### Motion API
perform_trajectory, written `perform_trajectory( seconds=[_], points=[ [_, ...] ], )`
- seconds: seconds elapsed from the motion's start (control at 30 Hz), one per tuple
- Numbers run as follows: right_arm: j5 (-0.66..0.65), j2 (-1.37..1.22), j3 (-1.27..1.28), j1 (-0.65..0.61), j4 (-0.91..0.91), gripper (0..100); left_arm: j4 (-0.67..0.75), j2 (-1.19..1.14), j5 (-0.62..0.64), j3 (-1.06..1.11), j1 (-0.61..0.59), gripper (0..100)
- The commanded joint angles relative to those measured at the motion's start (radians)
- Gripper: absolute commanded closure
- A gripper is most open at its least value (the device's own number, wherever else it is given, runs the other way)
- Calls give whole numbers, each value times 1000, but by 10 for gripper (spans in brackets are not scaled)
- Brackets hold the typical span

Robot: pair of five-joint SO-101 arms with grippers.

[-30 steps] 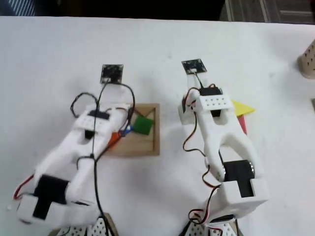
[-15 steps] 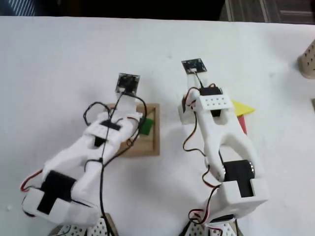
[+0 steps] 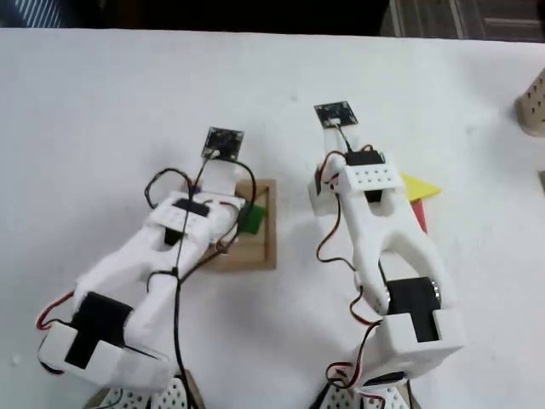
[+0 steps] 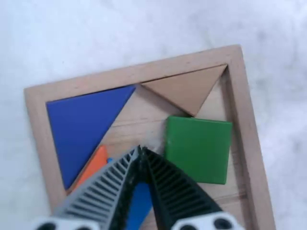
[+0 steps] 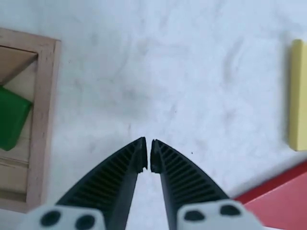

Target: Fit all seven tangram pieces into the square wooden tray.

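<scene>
The square wooden tray point(image 4: 242, 110) holds a large blue triangle point(image 4: 81, 124), a tan wooden triangle point(image 4: 184, 91), a green square point(image 4: 199, 148), an orange piece point(image 4: 93, 165) and a smaller blue piece point(image 4: 139, 203). My left gripper point(image 4: 142, 154) is shut and hovers over the tray's middle, beside the green square. In the high view the left arm covers most of the tray point(image 3: 264, 251), with the green square point(image 3: 252, 217) peeking out. My right gripper point(image 5: 147, 155) is shut over bare table between the tray point(image 5: 45, 110) and the yellow piece point(image 5: 298, 96). A red piece point(image 5: 278, 206) lies close by.
The yellow triangle point(image 3: 421, 187) and red piece point(image 3: 420, 215) lie to the right of the right arm point(image 3: 375, 221). A pegged wooden object point(image 3: 532, 104) sits at the table's right edge. White table surface extends all around.
The left arm has swung to the right and forward over the tray, now covering more of it. The right arm has stayed still.
</scene>
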State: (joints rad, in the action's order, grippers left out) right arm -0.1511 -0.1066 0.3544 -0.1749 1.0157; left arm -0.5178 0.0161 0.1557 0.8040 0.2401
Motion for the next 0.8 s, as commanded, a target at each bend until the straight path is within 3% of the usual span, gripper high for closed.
perform_trajectory(
  seconds=[0.0,0.2,0.47,0.6,0.77],
  points=[
    [5,7,-51,5,7,981,2,2,-11,-44,-15,979],
    [2,5,-52,4,7,980,9,159,-9,31,-2,979],
    [2,4,-52,4,7,980,213,510,-9,364,197,979],
    [3,4,-52,4,5,980,210,467,-11,367,311,979],
    [3,4,-52,4,5,980,207,231,-11,226,297,979]
  ],
)
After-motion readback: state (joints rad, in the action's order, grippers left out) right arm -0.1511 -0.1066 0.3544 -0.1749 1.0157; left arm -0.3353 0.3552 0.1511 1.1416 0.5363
